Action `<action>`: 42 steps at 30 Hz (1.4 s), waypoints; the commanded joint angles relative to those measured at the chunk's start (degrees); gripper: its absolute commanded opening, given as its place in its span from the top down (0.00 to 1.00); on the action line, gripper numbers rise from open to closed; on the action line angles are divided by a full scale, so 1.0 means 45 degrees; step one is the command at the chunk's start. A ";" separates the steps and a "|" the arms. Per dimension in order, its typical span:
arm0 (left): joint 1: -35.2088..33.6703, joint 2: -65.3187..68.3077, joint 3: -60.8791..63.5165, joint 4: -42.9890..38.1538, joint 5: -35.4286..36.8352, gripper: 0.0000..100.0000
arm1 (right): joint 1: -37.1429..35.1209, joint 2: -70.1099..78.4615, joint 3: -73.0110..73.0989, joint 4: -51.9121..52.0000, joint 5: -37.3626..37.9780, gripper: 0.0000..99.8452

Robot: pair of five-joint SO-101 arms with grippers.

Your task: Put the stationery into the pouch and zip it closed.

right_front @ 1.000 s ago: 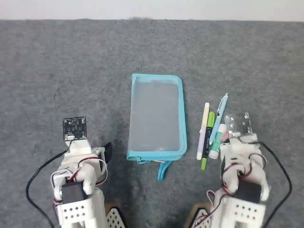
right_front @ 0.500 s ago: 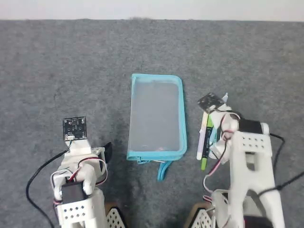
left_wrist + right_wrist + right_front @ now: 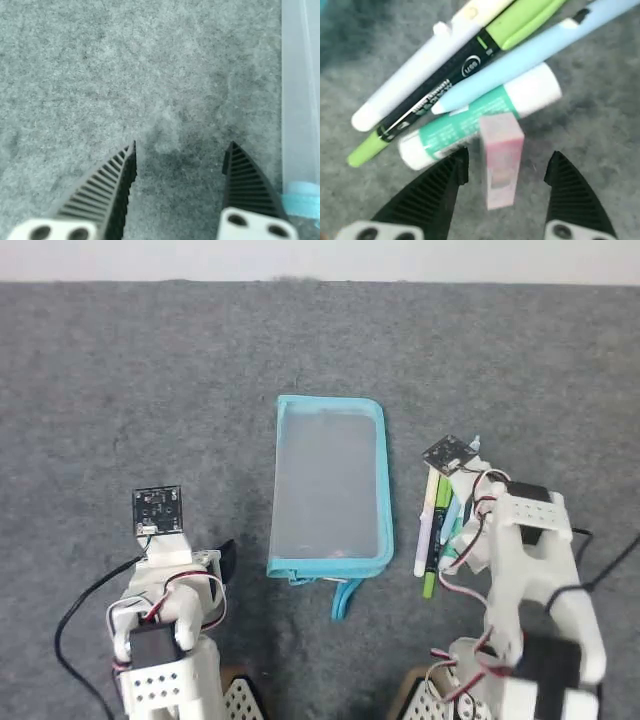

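Note:
The teal-edged translucent pouch (image 3: 330,490) lies flat in the middle of the grey mat. Just right of it are a white pen (image 3: 427,515), a green-and-black pen (image 3: 436,540), a light-blue pen (image 3: 530,55) and a green-and-white glue stick (image 3: 475,122). A pink eraser (image 3: 501,157) lies against the glue stick. My right gripper (image 3: 510,155) is open and hovers straight over the eraser, one finger on each side of it. The right arm (image 3: 520,530) covers part of the stationery from above. My left gripper (image 3: 182,147) is open over bare mat, left of the pouch's edge (image 3: 300,100).
The left arm (image 3: 170,585) rests near the front edge, left of the pouch. A teal zipper pull strap (image 3: 345,598) trails from the pouch's near corner. Grey mat (image 3: 150,370) stretches free around and behind the pouch.
The right arm has swung forward from its rest pose to stand over the stationery, then settled slightly lower and nearer. The left arm and the pouch have not moved.

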 commanded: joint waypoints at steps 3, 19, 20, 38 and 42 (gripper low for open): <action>-0.0078 -0.0254 -0.0068 0.0078 0.0156 0.73 | 0.0127 0.0654 -0.0781 -0.0908 0.0137 0.79; -0.0078 -0.0254 -0.0068 0.0078 0.0156 0.73 | 0.6144 0.0772 -0.2852 -0.0772 -0.0234 0.99; -0.0078 -0.0254 -0.0068 0.0078 0.0156 0.73 | 0.6672 0.0772 -0.3145 -0.0772 -0.0176 0.99; -0.0078 -0.0254 -0.0068 0.0078 0.0156 0.73 | 0.8762 0.5714 -0.8010 -0.0772 0.1289 0.91; -0.0078 -0.0254 -0.0068 0.0078 0.0156 0.73 | 0.8742 0.5851 -0.8088 -0.0537 0.1289 0.88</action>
